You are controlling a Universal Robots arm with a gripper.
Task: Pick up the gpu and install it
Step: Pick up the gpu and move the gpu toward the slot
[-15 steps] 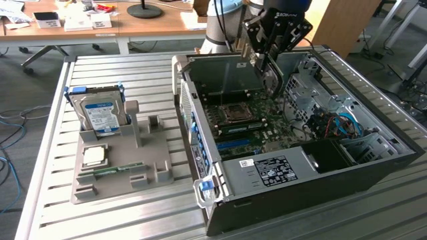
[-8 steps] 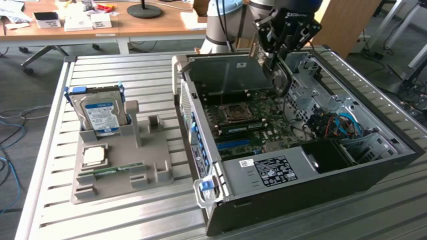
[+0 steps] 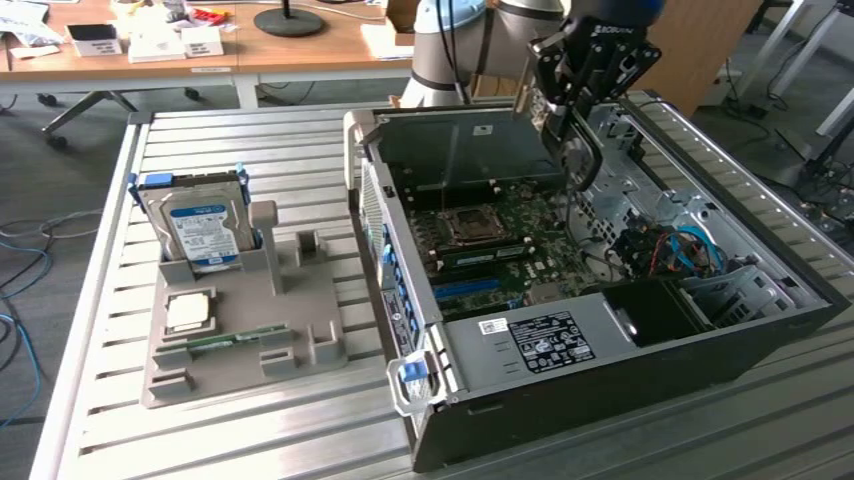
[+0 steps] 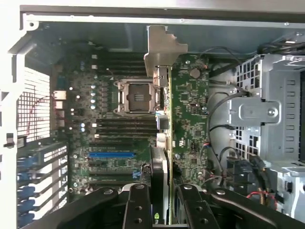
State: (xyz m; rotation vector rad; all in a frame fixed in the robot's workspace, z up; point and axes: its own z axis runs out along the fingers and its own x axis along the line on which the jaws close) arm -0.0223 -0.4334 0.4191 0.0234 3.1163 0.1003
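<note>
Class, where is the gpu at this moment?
In the exterior view the gpu hangs on edge in the gripper over the open computer case, above the motherboard, to the exterior view's right of the CPU socket.

the gpu (image 4: 165,119) showed edge-on, its near end hidden between the fingers (image 4: 138,207) of the end effector (image 4: 164,205), which the picture's edge cut off. print on the power supply label (image 3: 543,340) and the hard drive (image 3: 200,225) was too small to read.
</note>
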